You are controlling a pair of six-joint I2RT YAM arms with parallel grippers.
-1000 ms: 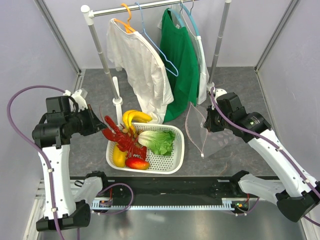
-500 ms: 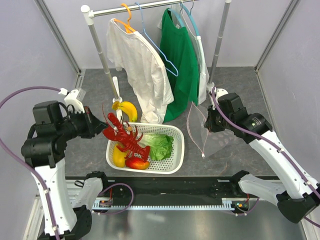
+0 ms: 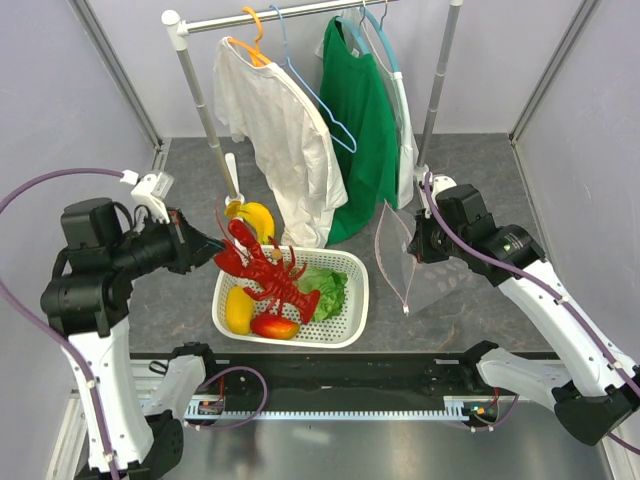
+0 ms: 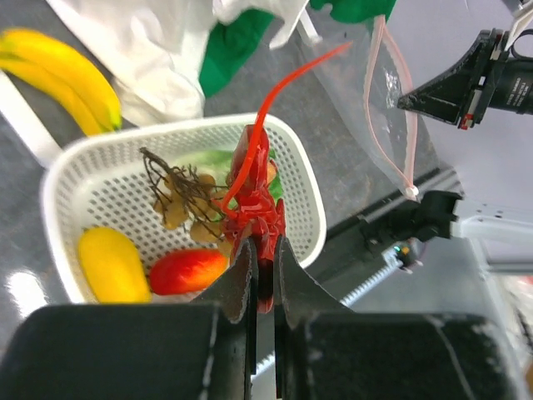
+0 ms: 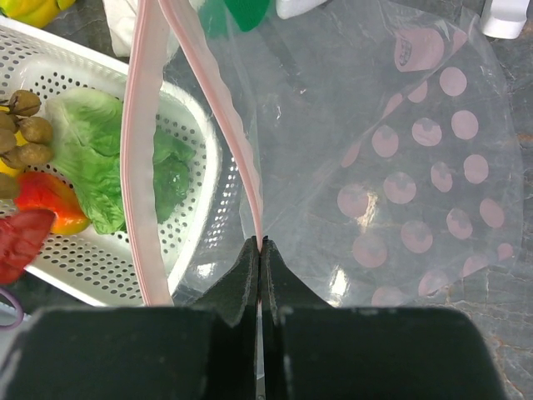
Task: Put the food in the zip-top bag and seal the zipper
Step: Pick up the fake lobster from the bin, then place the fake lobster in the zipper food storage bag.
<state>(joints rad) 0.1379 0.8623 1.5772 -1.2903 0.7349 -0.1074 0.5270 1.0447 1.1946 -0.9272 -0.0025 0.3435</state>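
Above the basket (image 3: 357, 300)'s left half, L claw (image 3: 213, 247) is clamped on the red lobster (image 3: 268, 278) — held up over the other food. Inside the basket: lemon (image 3: 238, 310), mango (image 3: 273, 326), longan bunch (image 4: 185, 196), lettuce (image 3: 326, 285). The banana (image 3: 256, 216) lies just behind it on the worktop (image 3: 480, 180). Right of the basket, R claw (image 3: 414, 246) is pinched together on the zip-top bag (image 5: 400, 167) at its pink zipper (image 5: 141, 158) — mouth gaping.

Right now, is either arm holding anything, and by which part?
The left jaws clamp the red lobster at its claw end, over the basket. The right jaws pinch the zip-top bag by its pink zipper strip.
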